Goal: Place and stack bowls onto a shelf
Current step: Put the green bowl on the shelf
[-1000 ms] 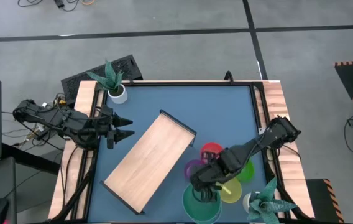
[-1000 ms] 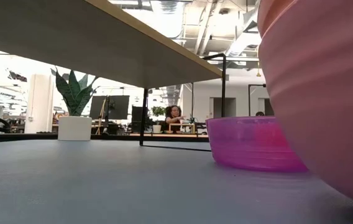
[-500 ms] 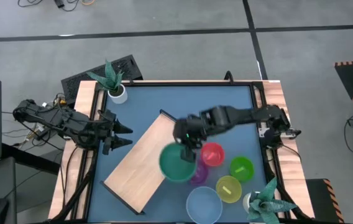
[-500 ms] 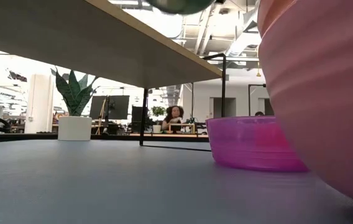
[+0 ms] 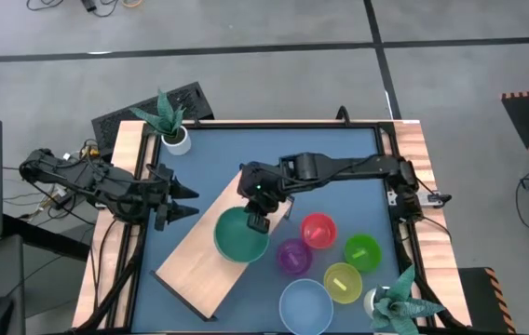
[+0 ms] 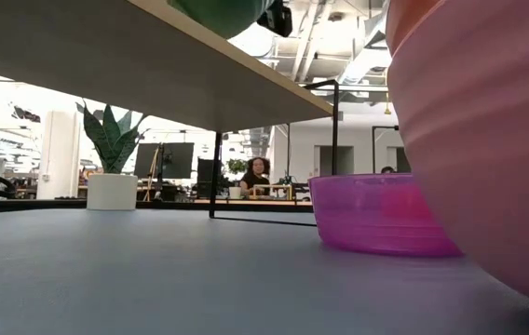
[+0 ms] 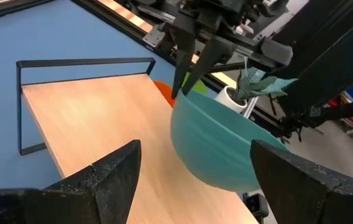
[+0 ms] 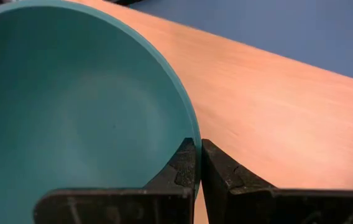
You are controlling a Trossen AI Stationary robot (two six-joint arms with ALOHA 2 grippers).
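Note:
My right gripper [image 5: 258, 221] is shut on a large teal bowl [image 5: 240, 235] above the right part of the shelf, a long light-wood board [image 5: 199, 261] with dark end brackets lying slantwise on the blue table. The bowl also shows in the left wrist view [image 7: 220, 149] and the right wrist view [image 8: 77, 106]. My left gripper [image 5: 186, 201] is open and empty near the table's left edge, pointing at the shelf. Red [image 5: 318, 230], purple [image 5: 294, 256], lime [image 5: 361, 249], yellow-green [image 5: 343, 283] and blue [image 5: 305, 305] bowls stand on the table right of the shelf. My right gripper pinches the teal bowl's rim [image 8: 192, 132] on its far right side, one finger [image 8: 183, 165] inside the bowl and one [image 8: 220, 171] outside. The fingers come from above, pointing down. The bowl hangs tilted over the board; whether its bottom touches the board, I cannot tell.
A white pot with a spiky plant [image 5: 173, 130] stands at the far left corner and another [image 5: 390, 302] at the near right corner. In the low view, the red bowl [image 6: 488, 140] and the purple bowl [image 6: 381, 214] stand close by. Wooden rails [image 5: 413, 149] edge the table.
My right gripper has lifted the teal bowl from the near right part of the table, where the blue bowl now shows, and carried it toward the far left, over the other bowls, to above the shelf. It has stayed shut on the rim.

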